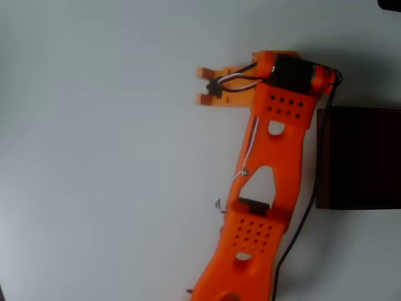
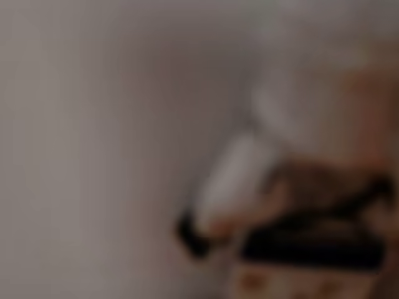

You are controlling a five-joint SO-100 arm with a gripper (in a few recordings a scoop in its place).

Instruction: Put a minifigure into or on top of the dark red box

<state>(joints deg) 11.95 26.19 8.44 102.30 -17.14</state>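
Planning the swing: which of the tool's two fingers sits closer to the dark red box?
The finger lower in the overhead view; the other finger lies higher up, farther from the dark red box at right.

overhead: straight down on table (image 1: 94, 188), arm (image 1: 263, 188) | wrist: close, blurred

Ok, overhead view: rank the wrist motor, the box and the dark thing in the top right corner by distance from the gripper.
1. The motor, just right of the gripper.
2. The box, lower right, at the edge.
3. The dark thing, top right corner.
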